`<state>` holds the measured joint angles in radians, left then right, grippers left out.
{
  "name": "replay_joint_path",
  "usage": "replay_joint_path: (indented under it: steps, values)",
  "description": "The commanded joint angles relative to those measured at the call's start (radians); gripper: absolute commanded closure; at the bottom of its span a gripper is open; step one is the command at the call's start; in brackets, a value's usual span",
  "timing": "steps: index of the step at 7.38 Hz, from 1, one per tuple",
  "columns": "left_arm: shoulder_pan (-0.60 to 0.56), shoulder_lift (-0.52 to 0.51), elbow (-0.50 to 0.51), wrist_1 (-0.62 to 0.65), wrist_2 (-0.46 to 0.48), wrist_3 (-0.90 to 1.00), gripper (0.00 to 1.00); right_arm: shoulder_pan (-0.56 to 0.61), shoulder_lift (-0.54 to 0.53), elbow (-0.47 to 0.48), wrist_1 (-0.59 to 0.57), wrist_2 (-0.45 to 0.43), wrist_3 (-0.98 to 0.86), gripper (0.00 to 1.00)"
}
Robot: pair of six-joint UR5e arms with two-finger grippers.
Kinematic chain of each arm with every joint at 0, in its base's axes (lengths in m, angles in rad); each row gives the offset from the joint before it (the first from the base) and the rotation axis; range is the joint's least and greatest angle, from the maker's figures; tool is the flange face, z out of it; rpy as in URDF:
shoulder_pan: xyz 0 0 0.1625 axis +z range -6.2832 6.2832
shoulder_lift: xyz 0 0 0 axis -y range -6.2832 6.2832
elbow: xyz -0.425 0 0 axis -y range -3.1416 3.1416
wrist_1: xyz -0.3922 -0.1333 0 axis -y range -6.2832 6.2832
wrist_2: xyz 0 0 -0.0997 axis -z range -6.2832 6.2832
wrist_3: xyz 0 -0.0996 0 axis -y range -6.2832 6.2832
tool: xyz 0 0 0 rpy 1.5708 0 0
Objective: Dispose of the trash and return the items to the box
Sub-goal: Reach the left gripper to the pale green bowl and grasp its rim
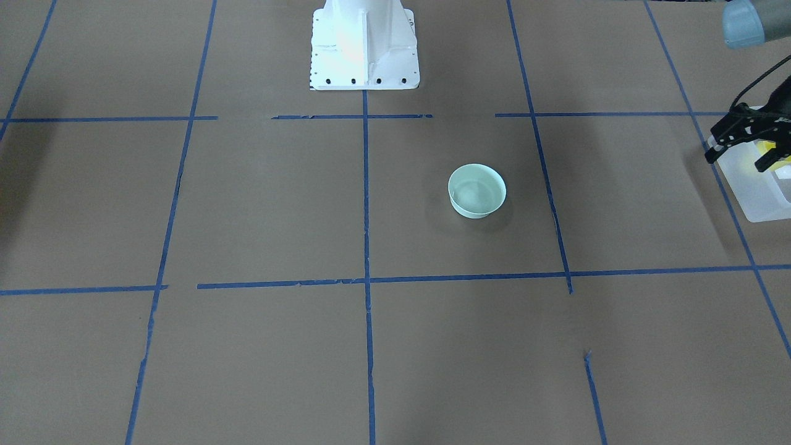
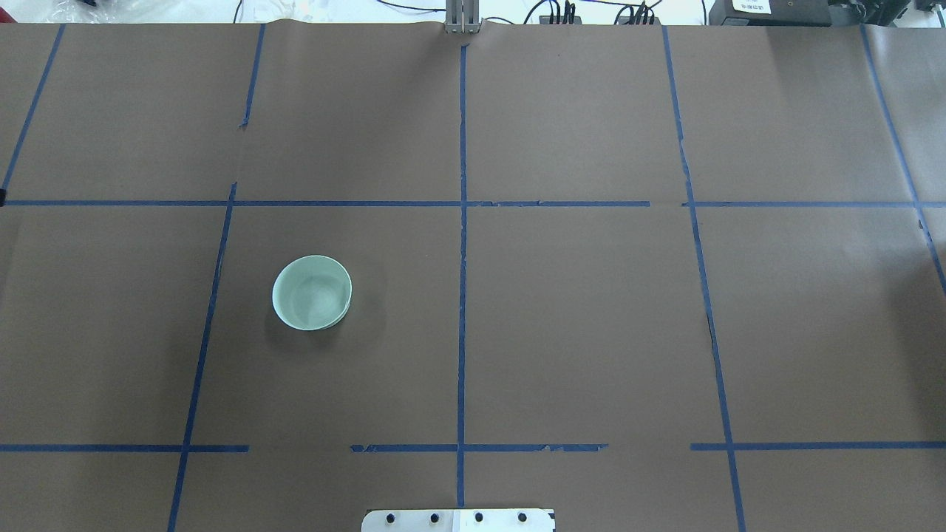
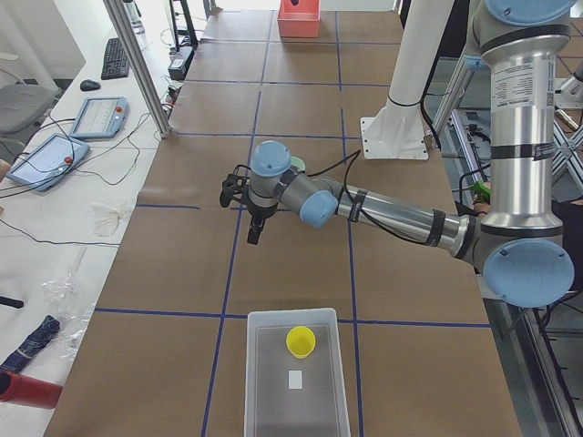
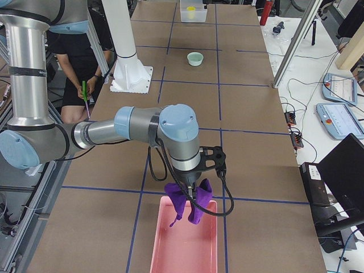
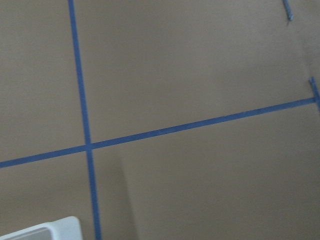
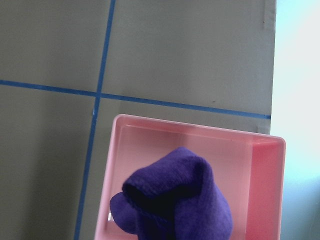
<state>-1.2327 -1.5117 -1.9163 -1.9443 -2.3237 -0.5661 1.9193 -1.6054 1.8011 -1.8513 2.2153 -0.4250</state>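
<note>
The yellow cup [image 3: 301,341] stands upright inside the frosted box [image 3: 273,382] at the table's left end. The box also shows in the front-facing view [image 1: 760,201], and its corner shows in the left wrist view [image 5: 50,231]. My left gripper [image 1: 735,164] is open and empty, hovering over the table beside the box. My right gripper [image 4: 190,183] hangs over a pink bin [image 4: 182,244] with a purple cloth [image 4: 190,202] dangling at its fingers. It is shut. The cloth fills the low part of the right wrist view [image 6: 180,200] above the bin [image 6: 260,165].
A pale green bowl [image 1: 476,190] sits upright and empty on the brown paper left of the table's middle [image 2: 312,292]. The robot's white base [image 1: 364,49] is at the near edge. A person [image 4: 79,68] sits behind the robot.
</note>
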Motion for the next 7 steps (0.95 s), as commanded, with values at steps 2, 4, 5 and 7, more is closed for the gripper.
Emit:
replay_joint_path:
  steps: [2,4,5,7]
  values:
    - [0.261,-0.06,-0.001,-0.236,0.013,-0.481,0.0,-0.002,0.009,-0.279,0.222,0.009,0.006,0.55]
    - [0.295,-0.093,-0.013,-0.239,0.02,-0.546,0.0,-0.002,-0.007,-0.324,0.222,0.076,0.021,0.0]
    - [0.338,-0.113,-0.018,-0.239,0.091,-0.572,0.0,-0.015,-0.007,-0.319,0.224,0.098,0.079,0.0]
    - [0.461,-0.137,-0.026,-0.237,0.243,-0.688,0.0,-0.086,-0.013,-0.283,0.218,0.191,0.179,0.0]
